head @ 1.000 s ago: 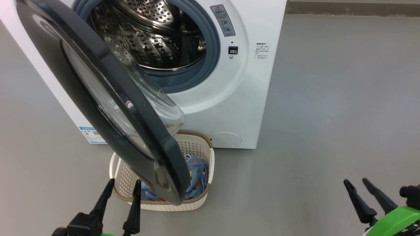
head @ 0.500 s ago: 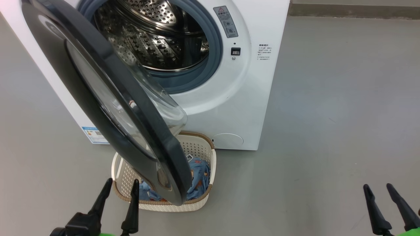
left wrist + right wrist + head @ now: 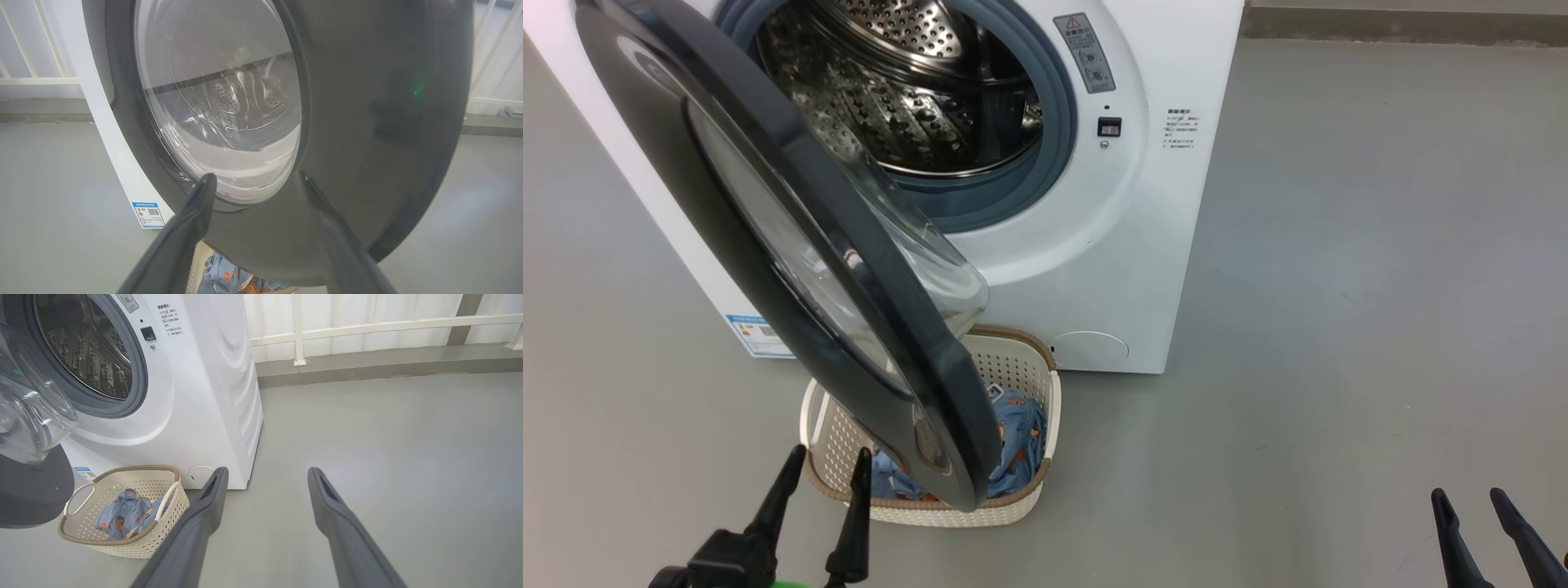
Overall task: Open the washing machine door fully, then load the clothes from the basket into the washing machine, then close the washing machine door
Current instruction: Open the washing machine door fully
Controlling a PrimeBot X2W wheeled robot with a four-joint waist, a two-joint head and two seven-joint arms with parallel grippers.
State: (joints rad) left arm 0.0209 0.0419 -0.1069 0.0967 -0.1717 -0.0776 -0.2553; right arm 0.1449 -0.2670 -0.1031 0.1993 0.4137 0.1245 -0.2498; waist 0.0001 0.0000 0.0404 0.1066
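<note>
A white washing machine [image 3: 1094, 245] stands on a grey floor [image 3: 1339, 327], steel drum exposed. The washing machine door [image 3: 792, 269], black with a glass bowl, hangs about half open from its left hinge. Its lower edge overhangs the basket [image 3: 1013, 359] just in front of the machine, hiding part of the blue printed clothes [image 3: 1017, 425] inside. The left gripper [image 3: 832, 449], fingers spread and empty, faces the door's outer side near that edge, probably placed to swing it wider. The right gripper [image 3: 1467, 492], also spread and empty, waits over wide bare floor on the near right

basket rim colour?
Brown, woven-look, around the cream perforated basket. Clearest in the right wrist view.
</note>
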